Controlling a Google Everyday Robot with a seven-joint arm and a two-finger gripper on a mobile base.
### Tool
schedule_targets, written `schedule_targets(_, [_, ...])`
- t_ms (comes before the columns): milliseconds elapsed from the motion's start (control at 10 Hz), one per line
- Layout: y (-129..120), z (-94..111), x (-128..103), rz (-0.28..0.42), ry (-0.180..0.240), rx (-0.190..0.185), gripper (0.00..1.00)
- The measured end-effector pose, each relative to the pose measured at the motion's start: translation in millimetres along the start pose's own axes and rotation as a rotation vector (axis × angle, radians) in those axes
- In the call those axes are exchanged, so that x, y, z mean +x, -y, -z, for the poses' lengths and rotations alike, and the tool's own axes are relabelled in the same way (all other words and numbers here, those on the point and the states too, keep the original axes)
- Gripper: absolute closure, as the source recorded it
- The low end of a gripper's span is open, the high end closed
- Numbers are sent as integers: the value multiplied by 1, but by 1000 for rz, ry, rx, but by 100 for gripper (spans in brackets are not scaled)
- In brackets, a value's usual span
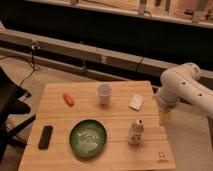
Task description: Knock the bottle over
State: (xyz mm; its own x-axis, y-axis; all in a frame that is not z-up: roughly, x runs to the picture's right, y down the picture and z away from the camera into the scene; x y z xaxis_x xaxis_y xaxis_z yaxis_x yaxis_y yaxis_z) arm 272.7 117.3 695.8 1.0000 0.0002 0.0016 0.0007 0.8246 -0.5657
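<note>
The bottle (135,132) is small and whitish-cream with a narrower neck. It stands upright on the wooden table (60,155), near the front right. My gripper (165,118) hangs at the table's right edge, to the right of the bottle and a little behind it, not touching it. The white arm (182,87) comes in from the right.
A translucent white cup (104,93) stands at the back middle. A white packet (136,102) lies right of it. A green plate (88,137) sits front middle. An orange carrot-like piece (68,99) lies back left. A black device (45,137) lies front left. A dark chair (7,107) is at the left.
</note>
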Motion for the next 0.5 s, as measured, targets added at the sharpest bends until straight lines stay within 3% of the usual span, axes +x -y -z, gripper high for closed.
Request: schedule_targets(500, [-5, -3, -4, 15, 12, -13, 20])
